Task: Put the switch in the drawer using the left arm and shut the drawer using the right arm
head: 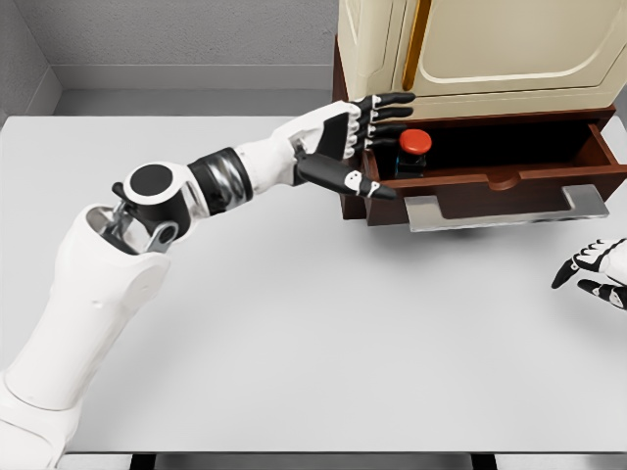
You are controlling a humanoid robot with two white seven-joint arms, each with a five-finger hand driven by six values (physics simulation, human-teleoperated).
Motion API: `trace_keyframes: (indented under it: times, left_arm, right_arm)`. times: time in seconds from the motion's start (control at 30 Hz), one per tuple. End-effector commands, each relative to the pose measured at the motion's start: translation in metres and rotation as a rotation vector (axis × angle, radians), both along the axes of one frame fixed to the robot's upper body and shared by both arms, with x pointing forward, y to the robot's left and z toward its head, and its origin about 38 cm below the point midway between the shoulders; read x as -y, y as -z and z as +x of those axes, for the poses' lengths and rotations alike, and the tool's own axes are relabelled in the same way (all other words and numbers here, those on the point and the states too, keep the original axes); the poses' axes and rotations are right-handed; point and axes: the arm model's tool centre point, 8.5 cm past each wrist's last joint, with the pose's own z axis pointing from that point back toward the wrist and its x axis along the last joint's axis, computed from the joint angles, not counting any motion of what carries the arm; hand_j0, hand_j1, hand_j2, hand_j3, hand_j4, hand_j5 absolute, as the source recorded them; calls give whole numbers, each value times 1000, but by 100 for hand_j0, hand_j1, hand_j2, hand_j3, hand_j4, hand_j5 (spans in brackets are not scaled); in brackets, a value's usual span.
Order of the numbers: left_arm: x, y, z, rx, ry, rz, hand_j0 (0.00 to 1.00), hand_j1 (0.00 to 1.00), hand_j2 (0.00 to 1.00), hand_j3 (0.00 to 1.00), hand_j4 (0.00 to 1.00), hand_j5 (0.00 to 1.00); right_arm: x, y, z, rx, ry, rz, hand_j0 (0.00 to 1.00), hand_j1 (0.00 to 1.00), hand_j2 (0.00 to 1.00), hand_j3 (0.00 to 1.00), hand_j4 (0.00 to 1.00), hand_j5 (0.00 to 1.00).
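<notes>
Table, white and broad, fills most of the frame from the lower edge up to a grey wall. Across its left half the left arm rises from the lower left corner and reaches toward the upper middle. At the upper right stands a cabinet with cream panels over a dark brown base, and its drawer is pulled open toward the viewer, with a flat grey handle along its front. The left hand sits at the drawer's left end, fingers spread and extended over the opening, thumb stretched out along the front edge, holding nothing. Just right of those fingers, inside the drawer's left part, the switch stands upright: a dark body with a red round button on top. At the right edge of the frame, low and well apart from the drawer, the right hand rests above the table with fingers loosely spread.
</notes>
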Motion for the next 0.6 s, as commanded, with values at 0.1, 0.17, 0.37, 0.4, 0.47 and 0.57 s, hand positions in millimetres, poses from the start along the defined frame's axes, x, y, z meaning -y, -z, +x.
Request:
trace_keyframes:
  times: [0.1, 0.17, 0.37, 0.4, 0.47, 0.57]
  left_arm:
    - [1, -2, -1, 8, 4, 1, 100, 100, 100, 100, 100, 100]
    - [2, 0, 0, 1, -1, 4, 100, 100, 100, 100, 100, 100]
    - [14, 5, 5, 6, -15, 21, 100, 100, 100, 100, 100, 100]
    - [17, 4, 4, 8, -11, 19, 100, 100, 100, 100, 100, 100]
    - [24, 7, 1, 10, 5, 30, 100, 100, 100, 100, 100, 100]
    - [35, 7, -3, 14, 24, 33, 100, 100, 100, 100, 100, 100]
  right_arm:
    - [0, -1, 0, 0, 2, 5, 50, 50, 50, 50, 50, 50]
    - [0, -1, 0, 0, 2, 5, 50, 50, 50, 50, 50, 50]
    - [0, -1, 0, 0, 2, 5, 50, 50, 50, 50, 50, 50]
    - [0, -1, 0, 0, 2, 5, 50, 50, 50, 50, 50, 50]
    - [0, -1, 0, 0, 2, 5, 50, 50, 50, 50, 50, 50]
    - [1, -1, 0, -1, 4, 5, 50, 50, 50, 50, 50, 50]
